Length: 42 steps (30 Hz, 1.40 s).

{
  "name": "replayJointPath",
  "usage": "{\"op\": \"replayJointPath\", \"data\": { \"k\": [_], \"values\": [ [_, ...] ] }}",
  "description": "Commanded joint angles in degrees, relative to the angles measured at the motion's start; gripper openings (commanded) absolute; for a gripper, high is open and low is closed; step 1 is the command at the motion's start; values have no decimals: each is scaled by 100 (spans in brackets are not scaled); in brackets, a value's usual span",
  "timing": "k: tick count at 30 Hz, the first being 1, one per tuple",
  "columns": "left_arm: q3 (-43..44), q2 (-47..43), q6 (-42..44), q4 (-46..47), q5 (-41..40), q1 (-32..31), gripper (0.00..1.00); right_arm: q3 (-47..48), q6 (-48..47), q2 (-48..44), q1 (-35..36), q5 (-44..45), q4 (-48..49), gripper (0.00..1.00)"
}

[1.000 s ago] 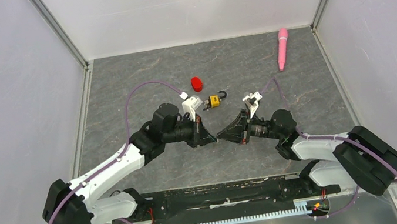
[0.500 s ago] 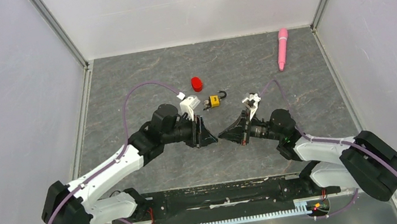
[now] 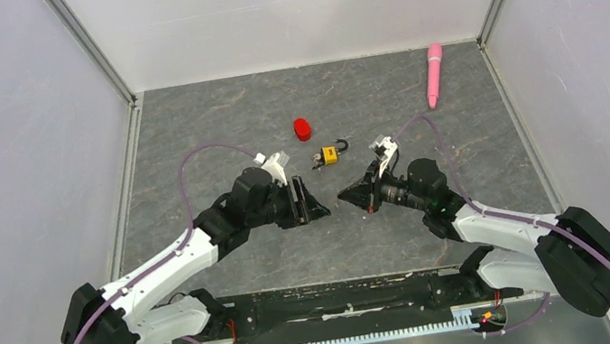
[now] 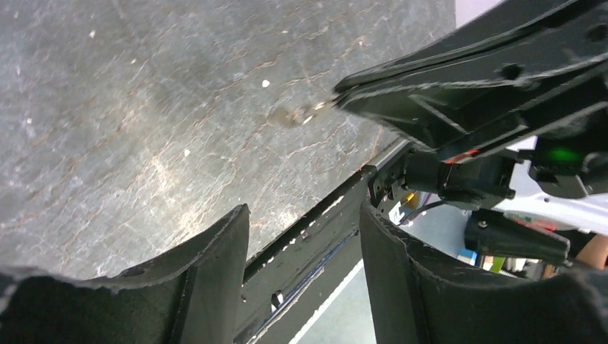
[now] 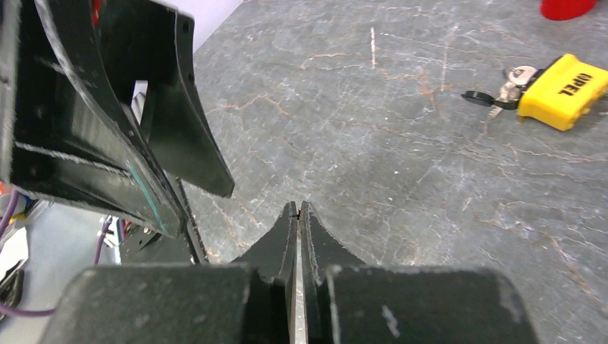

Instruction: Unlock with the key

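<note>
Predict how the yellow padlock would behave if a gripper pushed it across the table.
The yellow padlock lies flat on a broad face, so it would probably slide, not roll or tip. Its blocky body looks rigid and likely heavy for its size. The bunch of keys at its end might drag along or scatter.

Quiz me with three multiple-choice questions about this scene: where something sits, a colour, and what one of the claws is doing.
1. Where is the yellow padlock?
A: on the table, near the red cap
B: hanging on the back wall
C: on top of an arm

2. What colour is the pen-like stick in the far right corner?
A: green
B: pink
C: black

3. What is the right gripper doing?
A: standing wide open
B: clamping the padlock
C: shut on the key

Answers:
1 A, it lies flat on the table close to the cap.
2 B, it is plainly pink from above.
3 C, the left wrist view shows a silvery key poking from its closed tips.
</note>
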Motion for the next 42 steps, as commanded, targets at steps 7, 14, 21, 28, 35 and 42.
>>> {"op": "replayJointPath", "data": {
  "k": [7, 14, 21, 28, 35, 42],
  "values": [
    [-427, -85, -938, 477, -609, -39, 64, 535, 411, 146, 34, 773, -514, 0],
    [-299, 294, -257, 531, -1571, -601, 64, 778, 956, 227, 118, 893, -616, 0],
    [-43, 827, 1178, 1012, -3643, -1500, 63, 876, 1511, 15, 202, 1017, -894, 0],
    [-384, 1184, 2114, 2744, -4274, -1827, 60, 912, 1832, -274, 237, 1062, -993, 0],
    [-609, 1647, 2491, 3957, -4594, -1879, 52, 906, 2022, -488, 254, 1064, -1096, 0],
    [-791, 1448, 3081, 4020, -4900, -1899, 10, 811, 1998, -799, 256, 1192, -1410, 0]
  ]
}}
